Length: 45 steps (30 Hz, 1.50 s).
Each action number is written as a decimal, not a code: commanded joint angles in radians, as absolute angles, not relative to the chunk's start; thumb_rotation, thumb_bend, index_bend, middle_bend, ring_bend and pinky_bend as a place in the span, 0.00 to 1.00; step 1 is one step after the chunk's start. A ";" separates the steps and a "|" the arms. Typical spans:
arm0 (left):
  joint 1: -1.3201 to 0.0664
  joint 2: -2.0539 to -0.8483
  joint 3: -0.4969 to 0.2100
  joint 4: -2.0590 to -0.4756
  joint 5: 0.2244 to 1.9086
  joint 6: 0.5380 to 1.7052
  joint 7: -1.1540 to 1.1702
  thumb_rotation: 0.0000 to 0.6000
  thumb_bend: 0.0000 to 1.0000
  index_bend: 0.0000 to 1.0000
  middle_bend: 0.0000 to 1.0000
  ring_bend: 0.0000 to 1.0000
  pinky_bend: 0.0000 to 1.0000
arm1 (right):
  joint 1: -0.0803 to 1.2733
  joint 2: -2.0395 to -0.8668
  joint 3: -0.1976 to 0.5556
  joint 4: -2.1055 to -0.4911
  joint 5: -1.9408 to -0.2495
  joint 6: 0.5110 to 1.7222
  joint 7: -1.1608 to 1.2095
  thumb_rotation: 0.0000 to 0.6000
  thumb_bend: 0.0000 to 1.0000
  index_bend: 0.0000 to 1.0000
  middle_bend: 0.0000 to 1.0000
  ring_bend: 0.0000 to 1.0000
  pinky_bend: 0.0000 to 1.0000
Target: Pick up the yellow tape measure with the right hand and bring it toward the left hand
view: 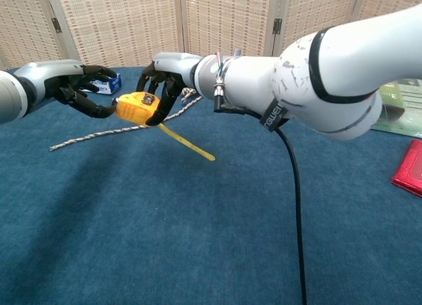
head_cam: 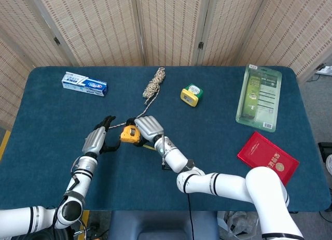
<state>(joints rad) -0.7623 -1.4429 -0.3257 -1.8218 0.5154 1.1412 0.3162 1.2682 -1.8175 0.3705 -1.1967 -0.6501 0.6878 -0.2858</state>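
Note:
My right hand (head_cam: 147, 128) grips the yellow tape measure (head_cam: 128, 134) from above and holds it off the blue table. A short length of yellow blade (view: 188, 143) hangs out of the case (view: 136, 107) toward the lower right. My left hand (head_cam: 98, 140) is just left of the case with its dark fingers (view: 92, 73) apart. In the chest view the lower fingertip of the left hand (view: 72, 84) reaches the case's left edge. The right hand (view: 168, 71) covers the case's right side.
A twisted rope (head_cam: 153, 84) runs from the table's back down under the hands (view: 99, 135). A toothpaste box (head_cam: 84, 84) lies back left. A small yellow-green case (head_cam: 191, 94), a green blister pack (head_cam: 259, 97) and a red booklet (head_cam: 267, 158) lie to the right.

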 commanded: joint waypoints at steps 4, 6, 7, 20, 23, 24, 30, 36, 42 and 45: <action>-0.769 -1.442 -0.333 -1.829 0.502 1.140 0.321 1.00 0.46 0.00 0.00 0.00 0.00 | 1.265 -1.813 0.364 -1.198 -0.656 0.680 -0.276 1.00 0.27 0.54 0.50 0.36 0.25; -0.772 -1.443 -0.334 -1.830 0.499 1.145 0.327 1.00 0.46 0.00 0.00 0.00 0.00 | 1.264 -1.811 0.361 -1.202 -0.661 0.680 -0.274 1.00 0.27 0.54 0.50 0.36 0.25; -0.774 -1.444 -0.334 -1.829 0.498 1.147 0.329 1.00 0.46 0.00 0.00 0.00 0.00 | 1.264 -1.810 0.359 -1.204 -0.662 0.679 -0.273 1.00 0.27 0.54 0.50 0.36 0.25; -0.766 -1.438 -0.346 -1.812 0.481 1.137 0.305 1.00 0.52 0.20 0.00 0.00 0.00 | 1.266 -1.793 0.349 -1.220 -0.659 0.681 -0.274 1.00 0.27 0.54 0.50 0.37 0.25; -0.763 -1.434 -0.346 -1.808 0.479 1.135 0.301 1.00 0.53 0.29 0.00 0.00 0.00 | 1.267 -1.790 0.347 -1.221 -0.655 0.683 -0.276 1.00 0.27 0.54 0.50 0.37 0.25; -0.762 -1.431 -0.346 -1.808 0.478 1.134 0.300 1.00 0.53 0.31 0.00 0.00 0.00 | 1.267 -1.789 0.346 -1.222 -0.654 0.684 -0.277 1.00 0.27 0.54 0.50 0.37 0.25; -0.749 -1.417 -0.354 -1.810 0.478 1.121 0.268 1.00 0.53 0.45 0.00 0.00 0.00 | 1.267 -1.781 0.339 -1.224 -0.645 0.687 -0.285 1.00 0.27 0.54 0.50 0.37 0.25; -0.739 -1.410 -0.359 -1.810 0.484 1.110 0.239 1.00 0.55 0.53 0.04 0.00 0.00 | 1.271 -1.776 0.335 -1.227 -0.634 0.688 -0.292 1.00 0.27 0.54 0.50 0.37 0.25; -0.734 -1.412 -0.360 -1.802 0.491 1.112 0.224 1.00 0.57 0.61 0.08 0.02 0.00 | 1.272 -1.770 0.330 -1.234 -0.626 0.693 -0.300 1.00 0.27 0.54 0.50 0.37 0.25; -0.731 -1.416 -0.361 -1.796 0.498 1.122 0.218 1.00 0.59 0.64 0.11 0.03 0.00 | 1.272 -1.766 0.327 -1.238 -0.621 0.695 -0.304 1.00 0.27 0.54 0.50 0.37 0.25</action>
<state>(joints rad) -0.7319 -1.4151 -0.3610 -1.7978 0.4960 1.1193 0.2195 1.2720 -1.7665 0.3274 -1.2378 -0.6213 0.6943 -0.3040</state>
